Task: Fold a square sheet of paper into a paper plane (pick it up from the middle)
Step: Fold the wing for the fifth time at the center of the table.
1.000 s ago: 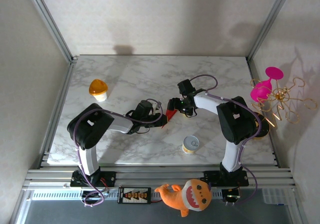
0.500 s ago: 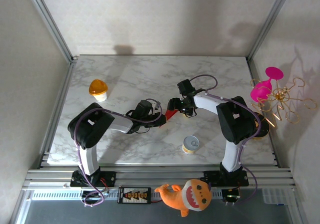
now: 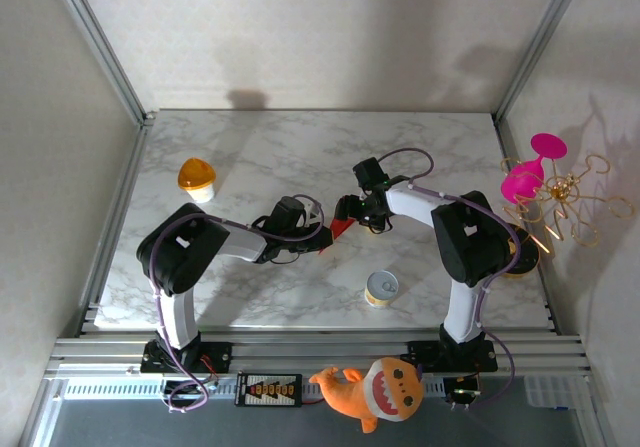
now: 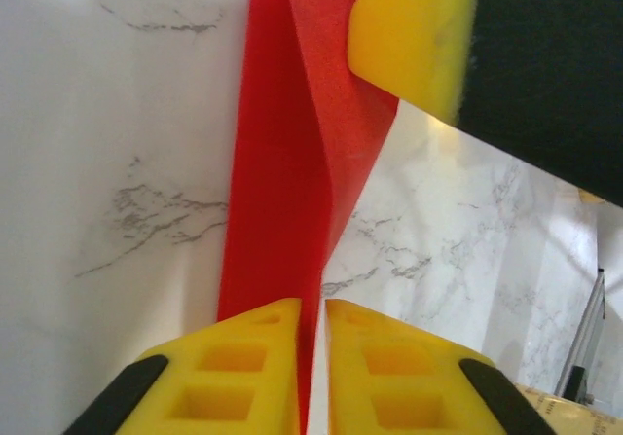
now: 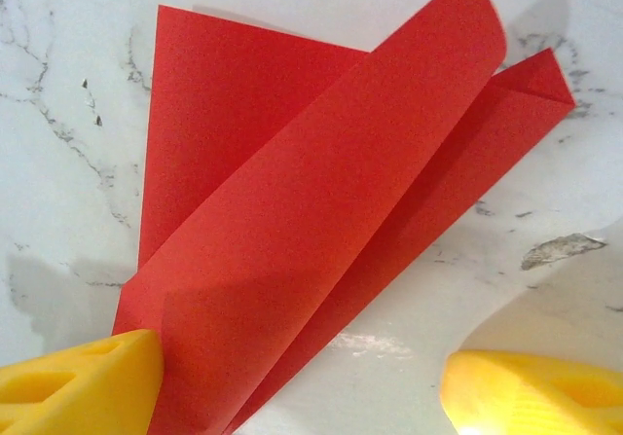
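Nearest, on the metal rail (image 3: pixel 320 349) before the table, lie one orange shark plush toy (image 3: pixel 378 387) and one flat black box with a label (image 3: pixel 268 389). On the white marble table (image 3: pixel 260 147), one small round yellow tin (image 3: pixel 381 288) stands near and right of centre, closed at the top; what it holds I cannot tell. Farther in, at mid-table, one creased red sheet of paper (image 3: pixel 340 229) sits between two pincers. The left pincer (image 4: pixel 311 308) is narrowed onto the sheet's edge, closing on it. The right pincer (image 5: pixel 302 362) stands wide: one yellow finger (image 5: pixel 78 386) touches the raised flap, the other is apart. At the far left is one white cup with an orange lid (image 3: pixel 197 177), closed. At the right edge, one pink goblet (image 3: pixel 530 172) stands beside one gold wire ornament (image 3: pixel 567 202).
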